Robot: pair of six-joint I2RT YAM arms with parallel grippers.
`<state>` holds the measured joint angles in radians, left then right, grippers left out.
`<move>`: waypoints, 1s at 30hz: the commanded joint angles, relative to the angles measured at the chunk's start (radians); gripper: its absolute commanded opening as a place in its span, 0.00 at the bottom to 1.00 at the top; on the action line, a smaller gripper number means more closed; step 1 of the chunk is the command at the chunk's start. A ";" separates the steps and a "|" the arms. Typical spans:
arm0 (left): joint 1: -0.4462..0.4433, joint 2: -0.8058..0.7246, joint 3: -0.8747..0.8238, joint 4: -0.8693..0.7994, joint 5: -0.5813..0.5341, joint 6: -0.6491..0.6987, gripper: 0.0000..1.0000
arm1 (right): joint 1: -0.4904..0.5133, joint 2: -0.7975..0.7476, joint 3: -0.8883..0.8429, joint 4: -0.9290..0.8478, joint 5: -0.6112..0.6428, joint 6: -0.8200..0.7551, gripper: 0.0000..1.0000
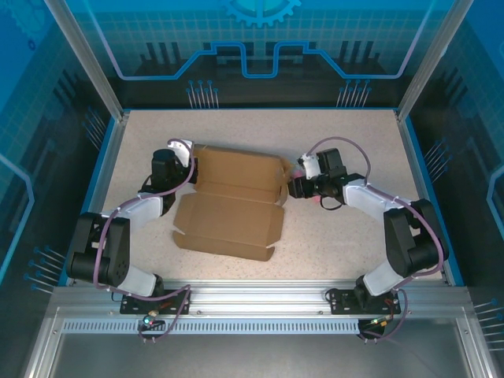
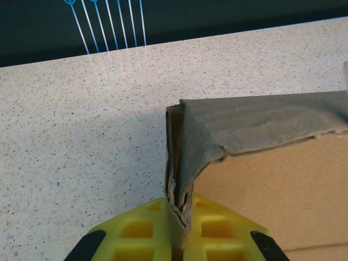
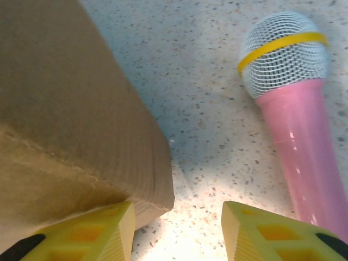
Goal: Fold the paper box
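The paper box (image 1: 232, 205) lies half-open mid-table. The left gripper (image 2: 179, 220) is clamped tight on its far-left flap; the right gripper (image 3: 178, 225) stands part open at its right corner, gripping nothing, near a pink microphone (image 3: 296, 130).

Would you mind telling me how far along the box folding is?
Done: the box is creased, with a wall standing at its far-left corner. In hand: the left gripper pinches that corner fold; the right gripper is open at the opposite end, beside a microphone. Left: the box lies open, so closing it is yet to do.
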<state>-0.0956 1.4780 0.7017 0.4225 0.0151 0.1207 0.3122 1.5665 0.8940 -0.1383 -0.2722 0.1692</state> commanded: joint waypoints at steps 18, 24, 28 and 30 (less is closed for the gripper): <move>-0.003 -0.028 -0.004 -0.001 0.025 -0.022 0.00 | 0.065 0.039 0.067 0.067 -0.085 -0.074 0.49; -0.002 -0.027 -0.004 -0.002 0.031 -0.021 0.00 | 0.076 0.062 0.102 0.081 -0.053 -0.077 0.47; -0.001 -0.026 -0.003 -0.002 0.032 -0.021 0.00 | 0.089 0.073 0.115 0.101 -0.017 -0.079 0.45; -0.003 -0.026 -0.003 -0.004 0.034 -0.021 0.00 | 0.096 0.076 0.122 0.113 -0.002 -0.076 0.43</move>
<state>-0.0956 1.4780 0.7017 0.4156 0.0151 0.1097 0.3882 1.6257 0.9794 -0.0727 -0.2996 0.1036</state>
